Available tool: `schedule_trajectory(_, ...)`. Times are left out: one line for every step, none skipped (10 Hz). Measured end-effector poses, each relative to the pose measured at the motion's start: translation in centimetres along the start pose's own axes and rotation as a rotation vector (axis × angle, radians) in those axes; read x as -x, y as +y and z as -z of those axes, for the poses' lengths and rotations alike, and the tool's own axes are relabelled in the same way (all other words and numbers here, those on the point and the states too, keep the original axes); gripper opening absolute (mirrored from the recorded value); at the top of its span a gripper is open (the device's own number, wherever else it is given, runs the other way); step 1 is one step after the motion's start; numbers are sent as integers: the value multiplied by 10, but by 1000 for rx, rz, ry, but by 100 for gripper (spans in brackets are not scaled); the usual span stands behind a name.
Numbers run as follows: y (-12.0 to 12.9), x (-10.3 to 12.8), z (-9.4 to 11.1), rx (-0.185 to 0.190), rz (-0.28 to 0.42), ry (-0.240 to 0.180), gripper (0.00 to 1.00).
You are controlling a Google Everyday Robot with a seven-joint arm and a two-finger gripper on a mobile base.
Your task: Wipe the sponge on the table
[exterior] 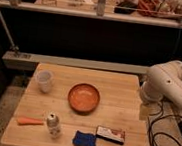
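Note:
The sponge (84,139) is a small dark blue rumpled block lying near the front edge of the light wooden table (117,91). The white arm stands off the table's right side. Its gripper (144,111) hangs down at the right edge of the table, well to the right of the sponge and farther back, with nothing seen in it.
An orange-brown bowl (83,97) sits mid-table and a white cup (44,80) at the left. A can (53,124) and an orange carrot (29,121) lie front left. A dark box with a red-and-white label (110,134) lies just right of the sponge. Cables (169,141) run over the floor at right.

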Motion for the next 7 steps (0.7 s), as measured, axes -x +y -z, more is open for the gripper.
schedule_trajectory(0,0,0,0,0,0,80)
schedule_trajectory(0,0,0,0,0,0,80)
schedule_trajectory(0,0,0,0,0,0,80)
schedule_trajectory(0,0,0,0,0,0,80)
schedule_trajectory(0,0,0,0,0,0,80)
schedule_trajectory(1,1,0,1,3,-1,80)
schedule_trajectory(4,7,0,3,10,-4,80)
